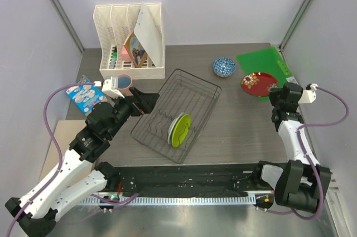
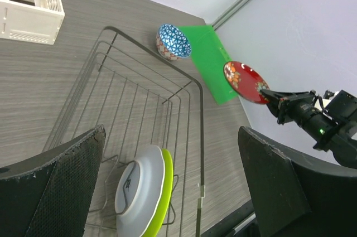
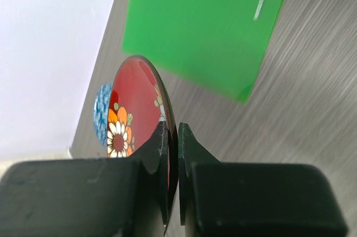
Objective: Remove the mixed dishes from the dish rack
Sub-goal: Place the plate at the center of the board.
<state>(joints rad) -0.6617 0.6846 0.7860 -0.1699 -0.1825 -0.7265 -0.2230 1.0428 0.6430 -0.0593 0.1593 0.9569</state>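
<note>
From above, the black wire dish rack (image 1: 177, 115) sits mid-table (image 1: 234, 131), with a green-rimmed plate (image 1: 182, 130) upright on edge inside it. A pink cup (image 1: 124, 83) stands near the white file organizer (image 1: 132, 42), and a blue patterned bowl (image 1: 224, 67) lies just beside the green mat (image 1: 259, 61). The left fingers (image 1: 146, 102) hover at the rack's left rim.

The left wrist view shows those fingers spread wide, holding nothing, above a white plate (image 2: 136, 189) leaning against the green-rimmed one.

In the right wrist view, the right fingers (image 3: 159, 156) are clamped on the rim of the red patterned plate (image 3: 134, 109), which is held on edge near the mat.
</note>
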